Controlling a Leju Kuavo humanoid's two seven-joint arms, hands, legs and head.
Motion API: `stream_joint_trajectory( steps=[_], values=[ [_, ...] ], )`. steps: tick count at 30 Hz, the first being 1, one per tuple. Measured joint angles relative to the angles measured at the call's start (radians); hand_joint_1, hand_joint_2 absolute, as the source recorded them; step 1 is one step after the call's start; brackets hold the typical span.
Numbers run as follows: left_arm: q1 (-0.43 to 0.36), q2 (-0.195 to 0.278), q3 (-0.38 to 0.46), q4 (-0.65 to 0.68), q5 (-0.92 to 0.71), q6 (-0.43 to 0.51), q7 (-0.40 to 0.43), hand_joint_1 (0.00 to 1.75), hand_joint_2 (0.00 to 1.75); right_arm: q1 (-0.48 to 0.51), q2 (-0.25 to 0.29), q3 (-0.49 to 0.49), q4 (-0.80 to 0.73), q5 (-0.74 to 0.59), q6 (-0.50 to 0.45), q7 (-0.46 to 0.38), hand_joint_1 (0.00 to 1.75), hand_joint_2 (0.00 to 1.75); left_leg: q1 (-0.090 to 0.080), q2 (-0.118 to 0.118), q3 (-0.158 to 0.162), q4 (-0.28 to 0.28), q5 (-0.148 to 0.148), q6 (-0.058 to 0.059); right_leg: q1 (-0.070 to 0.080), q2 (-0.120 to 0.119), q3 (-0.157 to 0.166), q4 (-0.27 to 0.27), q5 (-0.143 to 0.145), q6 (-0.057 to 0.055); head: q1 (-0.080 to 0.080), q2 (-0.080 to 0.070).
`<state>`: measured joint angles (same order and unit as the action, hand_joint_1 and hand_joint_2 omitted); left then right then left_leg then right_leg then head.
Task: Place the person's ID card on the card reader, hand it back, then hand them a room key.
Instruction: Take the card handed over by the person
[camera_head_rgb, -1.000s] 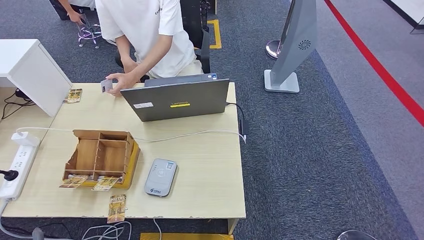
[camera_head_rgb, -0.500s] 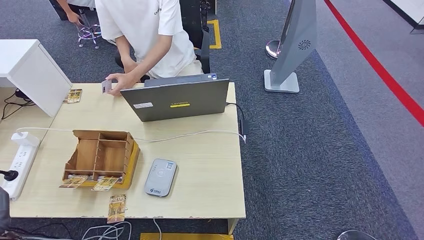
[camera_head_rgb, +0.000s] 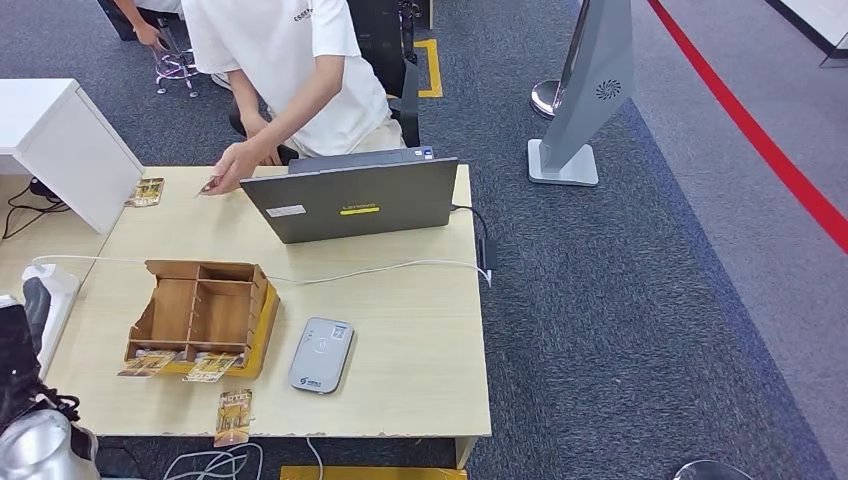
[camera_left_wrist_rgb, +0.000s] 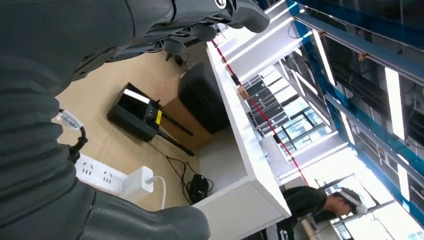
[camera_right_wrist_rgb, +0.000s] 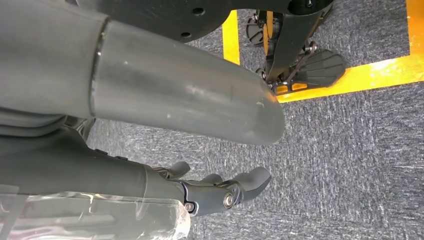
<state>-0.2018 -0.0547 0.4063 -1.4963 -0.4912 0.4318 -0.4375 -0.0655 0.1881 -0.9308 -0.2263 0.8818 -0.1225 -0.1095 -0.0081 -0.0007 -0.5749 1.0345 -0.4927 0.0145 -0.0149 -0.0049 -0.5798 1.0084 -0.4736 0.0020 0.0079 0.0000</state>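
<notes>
Office floor with grey carpet and a red line; pale wooden desk (camera_head_rgb: 400, 330) in front of the robot, with an open grey Lenovo laptop (camera_head_rgb: 350, 205) at its far side.

Task state: nothing done yet, by my read. The small ID card (camera_head_rgb: 206, 186) is pinched in the person's hand (camera_head_rgb: 232, 166), held low over the far left part of the desk and offered forward. The flat grey card reader (camera_head_rgb: 322, 354) sits bare near the front edge, just right of the open wooden compartment box (camera_head_rgb: 203, 315). Gold-printed room key cards (camera_head_rgb: 234, 414) lie by the box, one at the desk's front edge, none touched. Left to do: take the card, lay it on the reader, return it, then hand over a key.

Hands: left hand (camera_head_rgb: 22, 345) is at the desk's left edge over the white power strip (camera_left_wrist_rgb: 117, 179); the wrist view shows fingers (camera_left_wrist_rgb: 240, 12) loosely spread, holding nothing. Right hand (camera_right_wrist_rgb: 215, 192) hangs over the carpet, fingers gently curled but apart, empty.

Versus 1 s ago: the left arm wasn't in the head view then; it has now come up at the lower left. The person has leaned in and moved the card slightly forward, still low over the desk.
</notes>
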Motion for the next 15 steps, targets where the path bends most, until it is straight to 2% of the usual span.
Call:
stream_joint_trajectory(
  steps=[15],
  values=[
    [-0.229, 0.173, -0.146, 0.243, -0.358, -0.029, 0.207, 0.0, 1.75, -0.004, 0.0, 0.0, 0.005, 0.059, 0.018, 0.001, 0.0, 0.0, 0.0, 0.001, 0.0, 0.0, 0.001, -0.001, 0.0, 0.001, 0.0, 0.0, 0.0, 0.0, 0.0, 0.0]
  ],
)
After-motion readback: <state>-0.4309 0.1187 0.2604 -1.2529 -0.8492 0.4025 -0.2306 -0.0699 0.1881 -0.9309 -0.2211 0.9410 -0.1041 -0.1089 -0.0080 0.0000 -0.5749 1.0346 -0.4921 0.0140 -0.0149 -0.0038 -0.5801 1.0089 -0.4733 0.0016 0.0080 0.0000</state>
